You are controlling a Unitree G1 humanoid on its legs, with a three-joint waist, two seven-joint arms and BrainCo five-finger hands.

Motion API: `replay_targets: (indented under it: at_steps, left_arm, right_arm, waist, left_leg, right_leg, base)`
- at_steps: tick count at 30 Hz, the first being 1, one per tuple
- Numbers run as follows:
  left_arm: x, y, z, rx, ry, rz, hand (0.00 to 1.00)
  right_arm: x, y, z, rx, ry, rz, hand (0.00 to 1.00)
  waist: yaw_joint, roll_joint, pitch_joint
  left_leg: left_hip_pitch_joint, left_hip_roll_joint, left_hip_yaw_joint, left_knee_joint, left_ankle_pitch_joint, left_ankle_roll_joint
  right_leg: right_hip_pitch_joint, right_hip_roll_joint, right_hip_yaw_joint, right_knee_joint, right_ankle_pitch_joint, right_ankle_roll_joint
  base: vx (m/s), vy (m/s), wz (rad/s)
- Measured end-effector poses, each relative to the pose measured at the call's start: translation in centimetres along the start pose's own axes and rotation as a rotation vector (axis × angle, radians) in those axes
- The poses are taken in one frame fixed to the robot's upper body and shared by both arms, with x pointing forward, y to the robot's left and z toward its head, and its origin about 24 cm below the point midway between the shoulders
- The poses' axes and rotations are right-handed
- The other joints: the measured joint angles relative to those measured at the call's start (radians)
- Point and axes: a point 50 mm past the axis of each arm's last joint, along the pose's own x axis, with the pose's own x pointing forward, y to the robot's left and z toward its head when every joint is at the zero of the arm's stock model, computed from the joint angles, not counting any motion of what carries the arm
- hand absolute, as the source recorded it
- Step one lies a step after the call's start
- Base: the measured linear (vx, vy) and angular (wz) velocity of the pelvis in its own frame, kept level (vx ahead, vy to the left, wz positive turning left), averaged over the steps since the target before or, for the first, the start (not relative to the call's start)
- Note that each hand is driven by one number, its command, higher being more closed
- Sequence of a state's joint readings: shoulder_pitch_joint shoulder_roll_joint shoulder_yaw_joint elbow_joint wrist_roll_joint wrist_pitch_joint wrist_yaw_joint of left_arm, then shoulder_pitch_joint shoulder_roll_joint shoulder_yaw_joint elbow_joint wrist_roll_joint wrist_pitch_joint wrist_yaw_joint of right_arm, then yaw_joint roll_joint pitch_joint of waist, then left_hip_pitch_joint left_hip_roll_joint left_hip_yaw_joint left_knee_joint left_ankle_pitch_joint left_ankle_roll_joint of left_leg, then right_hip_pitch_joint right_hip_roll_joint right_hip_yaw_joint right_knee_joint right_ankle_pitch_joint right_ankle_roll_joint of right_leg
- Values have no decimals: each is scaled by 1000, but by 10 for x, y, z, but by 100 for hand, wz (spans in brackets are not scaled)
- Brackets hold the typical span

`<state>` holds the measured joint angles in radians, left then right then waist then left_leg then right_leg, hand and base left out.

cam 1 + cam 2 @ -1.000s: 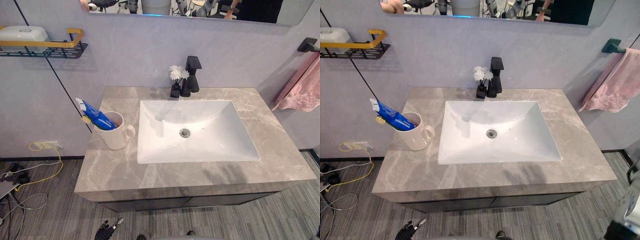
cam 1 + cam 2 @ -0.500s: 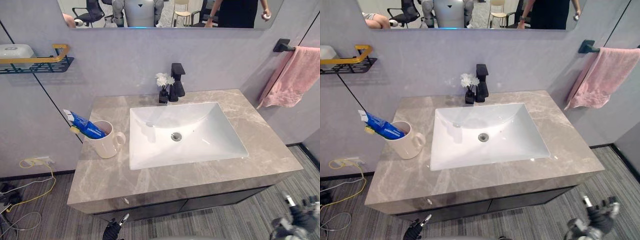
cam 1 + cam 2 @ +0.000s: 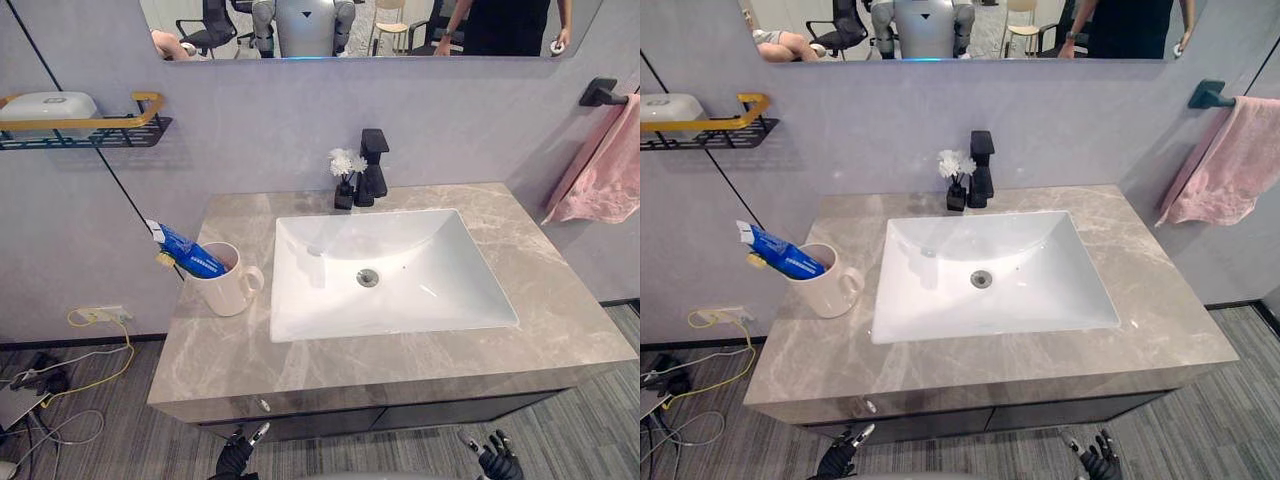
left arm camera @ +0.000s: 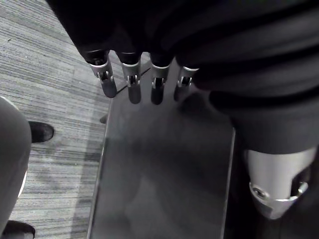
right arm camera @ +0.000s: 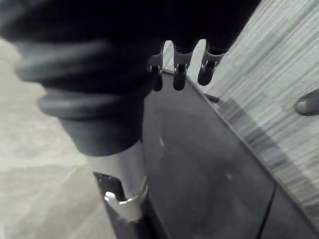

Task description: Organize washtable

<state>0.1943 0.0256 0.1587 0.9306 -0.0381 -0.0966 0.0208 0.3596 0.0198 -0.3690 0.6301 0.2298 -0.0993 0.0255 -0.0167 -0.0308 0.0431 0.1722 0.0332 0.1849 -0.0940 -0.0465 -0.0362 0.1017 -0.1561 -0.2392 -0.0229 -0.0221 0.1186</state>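
Hanging below the washtable front edge, left hand and right hand, fingers straight, mug with toothpaste tube by left edge, open counter right of sink.

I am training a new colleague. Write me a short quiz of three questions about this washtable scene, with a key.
1. True or false: the blue toothpaste tube sits in the mug, leaning out over its rim.
2. Fill in: the pink towel hangs on the robot's ____ side.
3. Multiple choice: the small vase of white flowers stands A) inside the mug, B) just beside the black faucet, C) under the towel.
Key: 1 true; 2 right; 3 B.
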Motion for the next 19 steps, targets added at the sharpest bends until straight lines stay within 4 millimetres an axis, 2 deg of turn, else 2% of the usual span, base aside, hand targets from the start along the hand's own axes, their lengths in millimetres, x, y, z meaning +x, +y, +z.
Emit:
replay_targets:
  at_steps: [6, 9, 13, 14, 19]
  left_arm:
    - [3, 2, 6, 13, -11, 1, 0]
    - [3, 3, 8, 16, -16, 4, 0]
    - [6, 4, 14, 24, -31, 5, 0]
    - [6, 5, 16, 27, -36, 7, 0]
    - [7, 7, 18, 36, -39, 11, 0]
  right_arm:
    - [8, 11, -6, -57, 56, 39, 0]
    - [8, 9, -13, -72, 91, 35, 0]
    - [13, 14, -11, -112, 102, 62, 0]
    - [13, 15, -12, -115, 109, 63, 0]
    - [14, 16, -13, -136, 123, 67, 0]
  waist:
    - [0, -7, 35]
    - [2, -12, 41]
    - [0, -9, 74]
    - [0, -15, 81]
    - [1, -20, 86]
  left_leg:
    - [-1, -4, -36, 5, 0, 1]
    - [-8, -5, -49, 5, 0, 1]
    - [-2, -14, -60, 8, 0, 1]
    - [-4, -14, -65, 10, 0, 1]
    - [-12, -16, -74, 21, 0, 1]
  right_leg:
    - [17, -2, -21, -8, 0, 0]
    - [21, -2, -37, -14, -2, 3]
    - [35, -4, -45, -15, -4, 5]
    - [35, -4, -50, -15, -4, 5]
    - [37, -8, -60, -13, -4, 5]
  base:
    - [-13, -28, 10]
    - [10, -27, 17]
    - [-4, -16, 7]
    - [-19, -23, 10]
    - [-21, -17, 6]
